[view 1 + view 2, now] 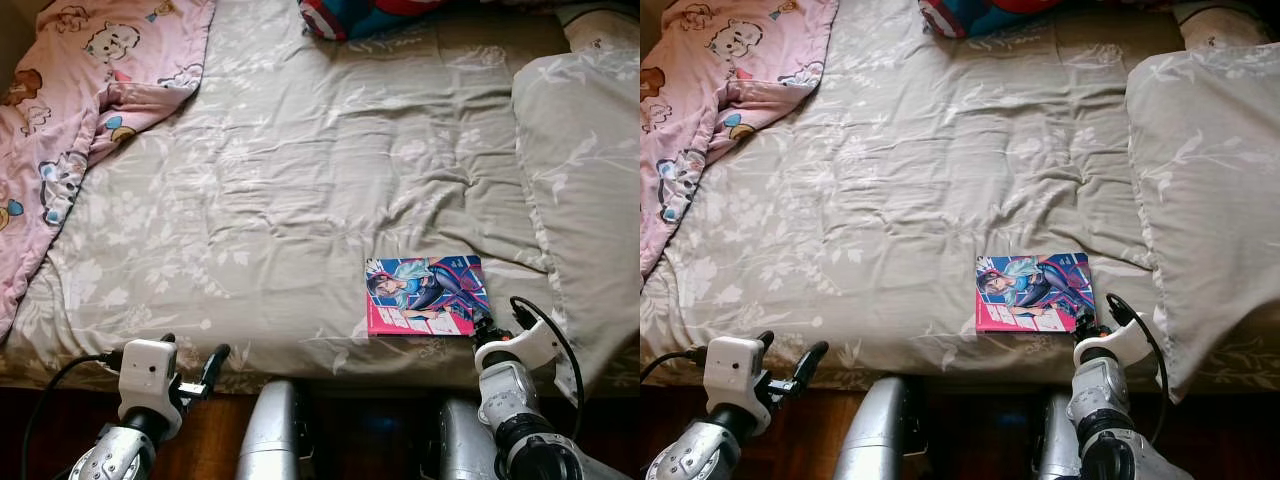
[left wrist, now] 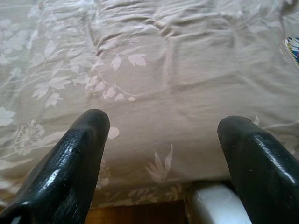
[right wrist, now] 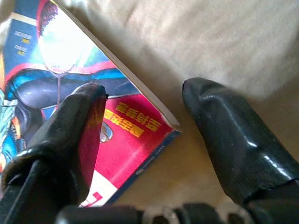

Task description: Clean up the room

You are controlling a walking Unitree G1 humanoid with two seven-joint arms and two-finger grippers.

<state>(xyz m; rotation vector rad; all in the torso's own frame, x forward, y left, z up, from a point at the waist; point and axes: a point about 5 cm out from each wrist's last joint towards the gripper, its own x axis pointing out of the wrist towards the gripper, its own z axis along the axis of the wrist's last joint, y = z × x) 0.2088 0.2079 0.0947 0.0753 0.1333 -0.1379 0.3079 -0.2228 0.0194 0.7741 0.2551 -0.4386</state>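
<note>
At the near edge of the bed (image 1: pixel 300 200), the comic book (image 1: pixel 427 295) lies flat by the pillow (image 1: pixel 580 200). Your right gripper (image 3: pixel 142 105) straddles its corner, fingers spread wide, ready to pinch. Your left gripper (image 2: pixel 161 135) hovers open over bare quilt, holding nothing.

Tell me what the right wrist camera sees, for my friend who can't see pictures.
The right end effector is open around the corner of a comic book with a pink and blue cover: one black finger is over the cover, the other beside its edge. The book lies flat on a beige floral bedspread.
</note>
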